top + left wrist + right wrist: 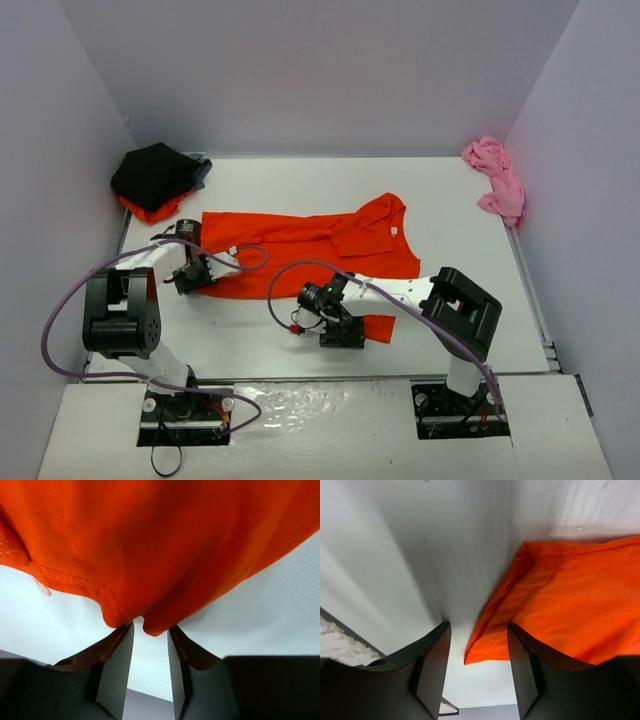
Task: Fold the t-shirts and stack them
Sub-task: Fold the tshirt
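Note:
An orange-red t-shirt lies spread across the middle of the table, collar to the right. My left gripper is down at its near left hem corner. The jaws stand narrowly apart, and a small fold of the hem sits at the fingertips with white table showing between the pads. My right gripper stands open at the near edge, its jaws either side of a sleeve corner that lies flat on the table. A black t-shirt rests on another orange-red one at the back left. A pink t-shirt is crumpled at the back right.
White walls close in the table on the left, back and right. Purple cables loop beside the left arm and over the cloth towards the right wrist. The table's near edge runs just in front of the arm bases.

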Robot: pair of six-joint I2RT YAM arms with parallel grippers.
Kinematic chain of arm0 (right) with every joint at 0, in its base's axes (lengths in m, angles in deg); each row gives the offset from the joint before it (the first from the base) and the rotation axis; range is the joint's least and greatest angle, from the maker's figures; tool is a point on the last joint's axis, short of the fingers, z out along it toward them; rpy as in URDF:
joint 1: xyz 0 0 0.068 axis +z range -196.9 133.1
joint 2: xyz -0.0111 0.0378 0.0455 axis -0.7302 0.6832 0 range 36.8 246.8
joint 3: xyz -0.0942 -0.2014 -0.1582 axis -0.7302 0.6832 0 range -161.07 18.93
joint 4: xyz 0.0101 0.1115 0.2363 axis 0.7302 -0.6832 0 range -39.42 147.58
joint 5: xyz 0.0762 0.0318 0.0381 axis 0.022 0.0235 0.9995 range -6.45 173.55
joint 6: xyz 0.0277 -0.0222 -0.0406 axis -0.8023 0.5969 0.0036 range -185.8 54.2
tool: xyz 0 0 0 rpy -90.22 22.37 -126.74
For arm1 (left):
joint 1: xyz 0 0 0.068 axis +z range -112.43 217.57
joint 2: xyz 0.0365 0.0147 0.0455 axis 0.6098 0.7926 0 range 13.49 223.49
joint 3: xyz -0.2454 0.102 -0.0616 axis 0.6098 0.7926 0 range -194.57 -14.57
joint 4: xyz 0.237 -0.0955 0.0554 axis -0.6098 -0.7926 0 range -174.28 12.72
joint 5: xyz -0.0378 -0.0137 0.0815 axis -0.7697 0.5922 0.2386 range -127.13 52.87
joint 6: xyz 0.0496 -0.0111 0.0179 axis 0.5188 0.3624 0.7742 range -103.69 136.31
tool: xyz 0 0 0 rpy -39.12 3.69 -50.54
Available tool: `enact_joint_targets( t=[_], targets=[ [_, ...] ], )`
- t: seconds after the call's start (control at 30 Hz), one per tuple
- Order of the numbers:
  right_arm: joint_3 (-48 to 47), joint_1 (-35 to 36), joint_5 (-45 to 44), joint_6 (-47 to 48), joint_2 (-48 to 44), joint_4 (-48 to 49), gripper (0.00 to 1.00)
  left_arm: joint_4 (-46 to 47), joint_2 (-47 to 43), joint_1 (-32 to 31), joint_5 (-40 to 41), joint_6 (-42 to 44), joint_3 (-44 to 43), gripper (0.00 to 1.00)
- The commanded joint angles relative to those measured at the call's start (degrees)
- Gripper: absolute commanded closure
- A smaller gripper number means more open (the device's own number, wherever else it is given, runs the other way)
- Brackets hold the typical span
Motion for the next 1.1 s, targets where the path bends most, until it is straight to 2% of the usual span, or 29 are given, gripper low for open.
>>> enact_joint_targets(
  t=[0.0, 0.07, 0.13, 0.27, 0.3, 0.33, 0.37, 0.4, 0.53, 0.67, 0.87, 1.07],
  targets=[
    [-1.67, 0.32, -3.75, -1.84, 0.59, 0.37, 0.54, 1.56, 1.44, 0.17, -3.48, 0.61, 2.03, 0.7],
    [-1.4, 0.23, -5.07, -2.19, 0.64, 1.05, 0.55, 1.62, 1.35, 0.17, -3.48, 0.58, 2.21, 0.7],
    [-0.99, -0.11, -6.43, -2.44, 0.94, 1.74, 0.6, 1.94, 1.3, 0.17, -3.55, 0.58, 2.58, 0.7],
    [-0.66, -0.22, -7.74, -2.89, 2.57, 2.13, 0.93, 1.77, 1.65, 0.17, -3.54, 0.34, 2.68, 0.7],
    [-0.62, -0.12, -8.03, -2.89, 3.08, 2.25, 0.98, 1.82, 1.53, 0.17, -3.62, 0.37, 2.76, 0.7],
    [-0.62, -0.06, -8.08, -2.89, 3.36, 2.28, 1.0, 1.96, 1.35, 0.17, -3.69, 0.4, 2.91, 0.73],
    [-0.6, -0.06, -8.05, -2.89, 3.47, 2.3, 1.0, 1.94, 1.21, 0.17, -3.72, 0.45, 3.06, 0.8],
    [-0.53, -0.06, -8.12, -2.89, 3.54, 2.37, 1.0, 1.45, 1.21, 0.17, -3.65, 0.66, 3.14, 0.99],
    [-0.35, -0.06, -8.22, -2.89, 2.49, 2.38, 1.0, 0.48, 0.94, 0.17, -4.01, 0.93, 2.97, 1.0],
    [1.61, -0.42, -12.14, -2.96, 0.04, 3.47, 1.0, 2.42, -2.03, 0.17, -5.48, 0.81, 4.03, 1.0],
    [1.1, -3.15, -24.07, -1.0, -5.33, 4.59, 1.0, 1.83, -7.64, 0.34, -8.9, -1.11, 2.93, 1.0],
    [-2.13, -5.4, -31.41, 2.27, -7.61, 4.87, 1.0, -0.97, -10.51, 0.34, -11.15, -3.44, -2.22, 1.0]
  ],
)
